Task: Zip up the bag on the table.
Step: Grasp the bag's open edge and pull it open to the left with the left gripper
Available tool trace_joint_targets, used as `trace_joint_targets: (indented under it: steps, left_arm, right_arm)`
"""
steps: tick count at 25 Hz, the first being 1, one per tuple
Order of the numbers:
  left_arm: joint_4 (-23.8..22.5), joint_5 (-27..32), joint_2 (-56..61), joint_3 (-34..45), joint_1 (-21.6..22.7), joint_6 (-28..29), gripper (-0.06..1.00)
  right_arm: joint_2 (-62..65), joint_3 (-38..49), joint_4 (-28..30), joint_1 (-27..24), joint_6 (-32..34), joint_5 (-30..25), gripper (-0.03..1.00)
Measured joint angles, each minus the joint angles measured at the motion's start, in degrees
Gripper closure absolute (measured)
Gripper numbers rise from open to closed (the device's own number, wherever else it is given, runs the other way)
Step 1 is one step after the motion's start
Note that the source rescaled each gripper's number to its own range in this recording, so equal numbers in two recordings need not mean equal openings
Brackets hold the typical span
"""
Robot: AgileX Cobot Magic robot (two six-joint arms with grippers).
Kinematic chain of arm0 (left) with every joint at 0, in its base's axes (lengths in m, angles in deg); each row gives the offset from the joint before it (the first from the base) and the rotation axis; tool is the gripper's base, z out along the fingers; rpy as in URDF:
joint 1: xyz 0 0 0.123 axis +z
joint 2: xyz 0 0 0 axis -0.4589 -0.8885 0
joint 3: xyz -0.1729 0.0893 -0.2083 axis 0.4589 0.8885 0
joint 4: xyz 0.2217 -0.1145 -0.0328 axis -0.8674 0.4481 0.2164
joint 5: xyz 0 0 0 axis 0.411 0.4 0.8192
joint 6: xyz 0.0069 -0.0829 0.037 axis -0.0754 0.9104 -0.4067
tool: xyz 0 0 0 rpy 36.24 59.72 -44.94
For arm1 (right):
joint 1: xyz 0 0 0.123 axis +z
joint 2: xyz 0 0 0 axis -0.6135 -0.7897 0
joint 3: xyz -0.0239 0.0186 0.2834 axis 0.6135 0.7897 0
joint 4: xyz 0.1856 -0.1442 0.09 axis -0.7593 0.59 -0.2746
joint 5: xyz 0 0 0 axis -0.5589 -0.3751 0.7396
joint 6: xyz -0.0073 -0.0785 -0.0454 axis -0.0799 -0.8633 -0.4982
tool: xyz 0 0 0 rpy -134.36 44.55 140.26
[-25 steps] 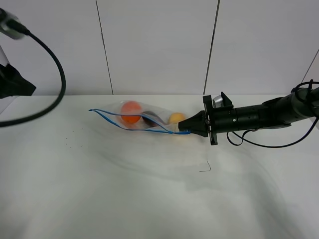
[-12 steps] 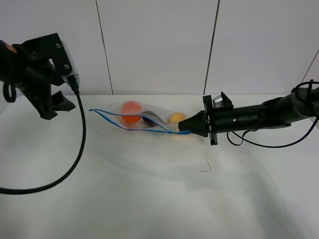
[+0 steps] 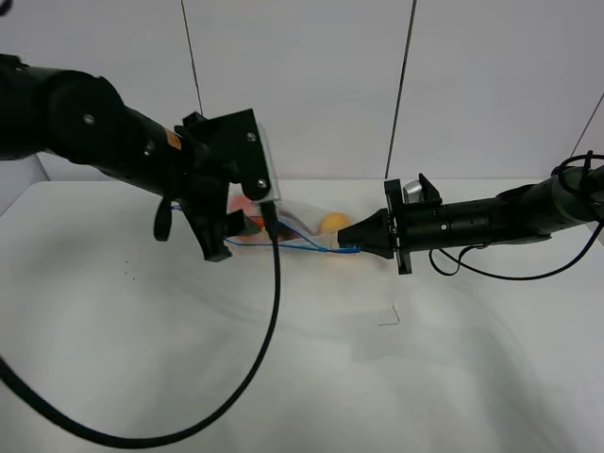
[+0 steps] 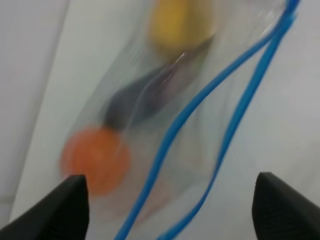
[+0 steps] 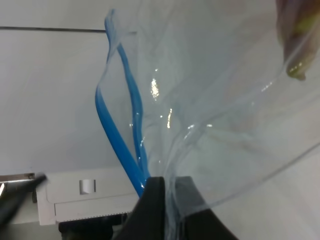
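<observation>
White panelled wall behind; white table [image 3: 283,377] fills the high view. Left arm [image 3: 85,127] comes in from 9 o'clock, right arm [image 3: 491,222] from 3 o'clock, lying low over the tabletop. Black cable [image 3: 274,311] loops from the left arm towards 6 o'clock.

Bag [image 3: 302,226] lies on the table at about 12 o'clock from centre, near the far edge. Its long axis runs roughly 9 to 3, with the 3 o'clock end a bit nearer the camera. Its 9 o'clock end is hidden by the left arm. Zipper strip [image 4: 235,115] runs along the 6 o'clock edge, its two tracks apart and meeting at the 3 o'clock end.

Left gripper [image 3: 241,231] is over the bag's 9 o'clock half, jaws wide apart, nothing gripped. Right gripper [image 3: 351,247] has its jaws together, pinching the bag's 3 o'clock corner at the zipper end.

Inside: orange ball [image 4: 95,160], dark purple piece [image 4: 135,100], yellow piece [image 3: 332,224].
</observation>
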Motion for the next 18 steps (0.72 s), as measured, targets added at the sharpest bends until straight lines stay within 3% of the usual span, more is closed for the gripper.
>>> trace_joint_targets:
  steps: [7, 12, 18]
  left_arm:
    - [0.05, -7.85, -4.33, 0.22, -5.85, 0.74, 0.06]
    - [0.09, -15.53, -8.4, 0.64, -7.22, 2.2, 0.06]
    - [0.09, -19.43, -11.58, 1.03, -7.55, 2.54, 0.06]
  right_arm:
    - [0.0, 0.0, -1.29, 0.0, 1.6, 0.0, 0.97]
    - [0.0, 0.0, -1.55, 0.0, 3.95, -0.04, 0.97]
    - [0.0, 0.0, -1.7, 0.0, 4.37, -0.06, 0.97]
